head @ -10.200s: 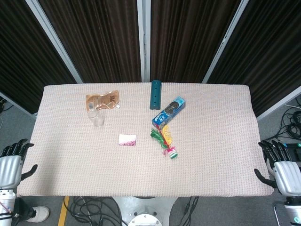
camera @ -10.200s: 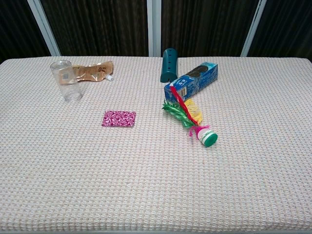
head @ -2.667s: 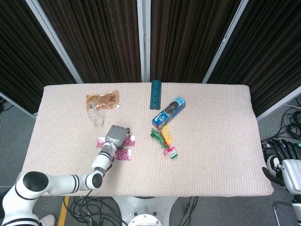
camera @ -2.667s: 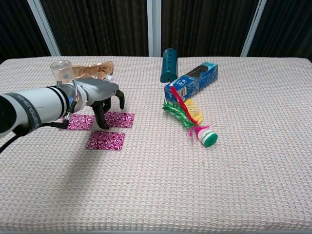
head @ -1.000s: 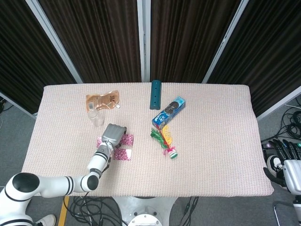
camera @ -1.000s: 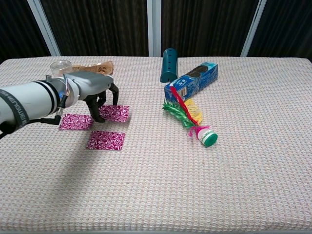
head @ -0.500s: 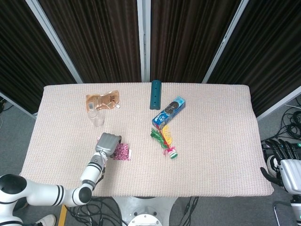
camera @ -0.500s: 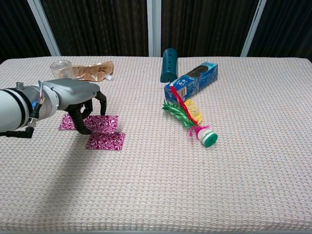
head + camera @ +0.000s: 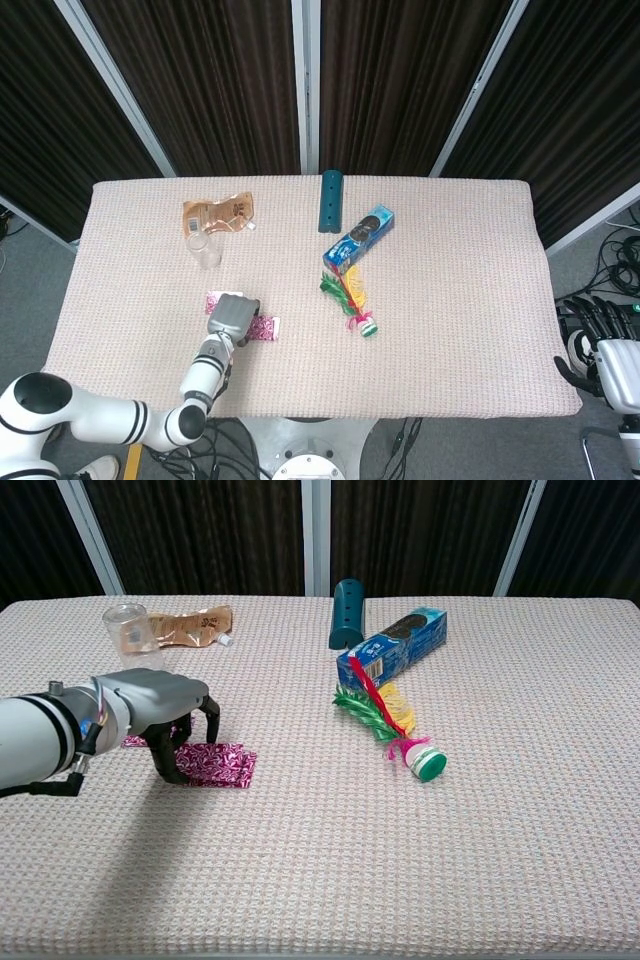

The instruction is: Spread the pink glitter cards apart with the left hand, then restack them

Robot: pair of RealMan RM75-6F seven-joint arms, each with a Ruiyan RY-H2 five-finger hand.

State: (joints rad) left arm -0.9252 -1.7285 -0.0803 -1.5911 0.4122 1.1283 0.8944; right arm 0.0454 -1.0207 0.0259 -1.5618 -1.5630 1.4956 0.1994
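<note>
Cards: pink glitter cards (image 9: 212, 762) are seen lying flat and overlapped on the table (image 9: 330, 860), left of centre; one card edge (image 9: 211, 297) is seen beyond the hand.
Left hand: left hand (image 9: 160, 712) is arched over the cards, fingertips (image 9: 176, 773) pressed down on them; one card is held between thumb and fingers.
Right hand: right hand (image 9: 603, 345) is kept off the table's right edge, fingers apart, nothing held.
Glass: a clear glass (image 9: 132, 632) is stood behind the left hand, touching a brown pouch (image 9: 190, 626).
Centre: a blue biscuit box (image 9: 393, 646), a teal case (image 9: 346, 612) and a feathered shuttlecock (image 9: 394, 725) are grouped well apart from the cards.
</note>
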